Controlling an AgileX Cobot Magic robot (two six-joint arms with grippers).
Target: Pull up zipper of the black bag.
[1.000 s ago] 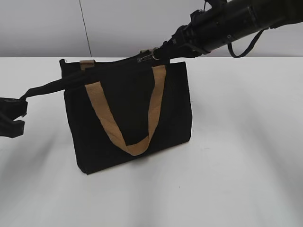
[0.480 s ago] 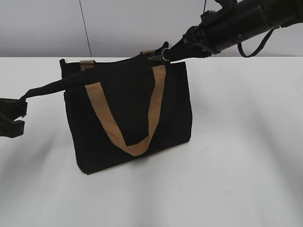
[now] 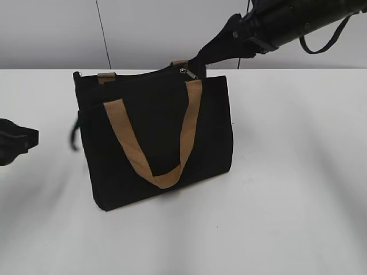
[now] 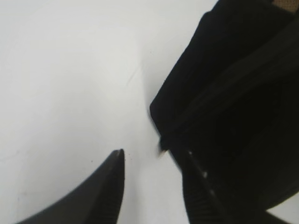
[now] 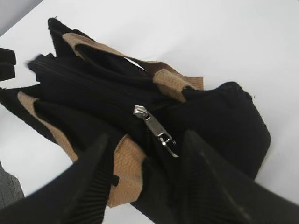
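1. Jaws of the left gripper (image 4: 152,184) stand spread with only white desk (image 3: 287,200) between them; in the wrist view one dark finger sits near the bottom middle and the other just right of it, at the corner of the black bag (image 4: 233,93).
2. Seen from outside, that left gripper (image 3: 17,143) hangs at the left edge, apart from the bag, holding nothing.
3. Standing upright on the desk, left of middle, the black bag (image 3: 155,132) shows its front panel, with a tan handle (image 3: 155,166) drooping in a loop across it.
4. A thin black strap (image 3: 73,133) dangles, blurred, at the bag's left side.
5. Along the bag's top edge, toward its right end, lies the zipper (image 3: 187,73), a small silver slider with its pull tab lying loose on the fabric (image 5: 154,128).
6. Farther back on the right, the right gripper (image 5: 145,182) hovers over the top right corner, jaws spread to either side of the slider and gripping nothing.
7. Its dark arm (image 3: 287,23) runs up to the far right.
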